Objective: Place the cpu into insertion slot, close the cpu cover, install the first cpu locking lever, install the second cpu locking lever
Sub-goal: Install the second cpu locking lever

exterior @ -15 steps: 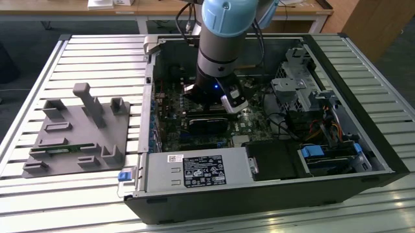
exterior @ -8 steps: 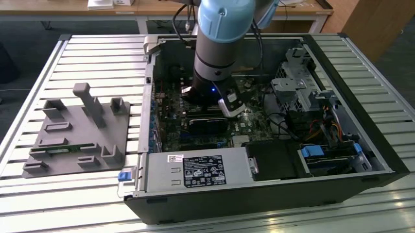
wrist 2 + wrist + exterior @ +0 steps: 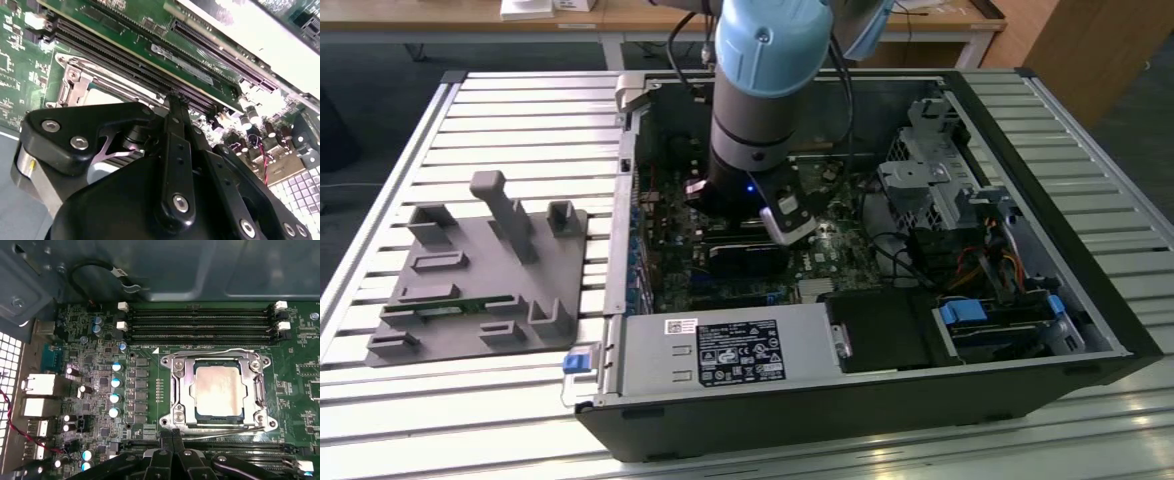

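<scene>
The computer case [image 3: 881, 300] lies open on the slatted table [image 3: 1121, 140], with the motherboard [image 3: 720, 275] inside it. A fixture block [image 3: 474, 280] sits on the table toward the exterior view's left of the case. In the first wrist view, the cpu [image 3: 219, 391] sits in the insertion slot [image 3: 218, 416], with the cpu cover [image 3: 184, 390] lying flat around it. Memory slots [image 3: 200, 322] run along one side of the socket. The gripper [image 3: 172, 440] sits at the opposite side, just beside the socket's edge.
</scene>
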You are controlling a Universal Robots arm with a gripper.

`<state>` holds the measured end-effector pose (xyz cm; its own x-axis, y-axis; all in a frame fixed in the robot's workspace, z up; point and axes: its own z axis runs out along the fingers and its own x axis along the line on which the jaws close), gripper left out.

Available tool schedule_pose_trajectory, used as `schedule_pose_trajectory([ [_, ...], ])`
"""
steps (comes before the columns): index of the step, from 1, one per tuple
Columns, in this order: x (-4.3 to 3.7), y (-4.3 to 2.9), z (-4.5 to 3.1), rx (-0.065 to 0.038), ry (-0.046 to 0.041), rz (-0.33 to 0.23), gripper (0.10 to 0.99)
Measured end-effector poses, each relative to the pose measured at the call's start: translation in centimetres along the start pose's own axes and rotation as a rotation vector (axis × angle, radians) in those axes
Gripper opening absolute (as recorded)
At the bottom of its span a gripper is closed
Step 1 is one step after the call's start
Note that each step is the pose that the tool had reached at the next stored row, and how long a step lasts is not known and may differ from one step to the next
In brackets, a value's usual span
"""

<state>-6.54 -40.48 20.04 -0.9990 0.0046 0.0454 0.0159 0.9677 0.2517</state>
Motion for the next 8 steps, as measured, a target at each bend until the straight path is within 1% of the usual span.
schedule_pose_trajectory([
  [2, 0.02, -0.08, 0.02, -0.002, -0.0001, 0.000, 0.106],
  [4, 0.02, -0.17, 0.07, -0.008, -0.0001, 0.000, 0.106],
  [6, 0.02, -0.27, 0.17, -0.017, -0.0003, -0.001, 0.106],
  [8, 0.01, -0.32, 0.33, -0.029, -0.0002, -0.001, 0.106],
])
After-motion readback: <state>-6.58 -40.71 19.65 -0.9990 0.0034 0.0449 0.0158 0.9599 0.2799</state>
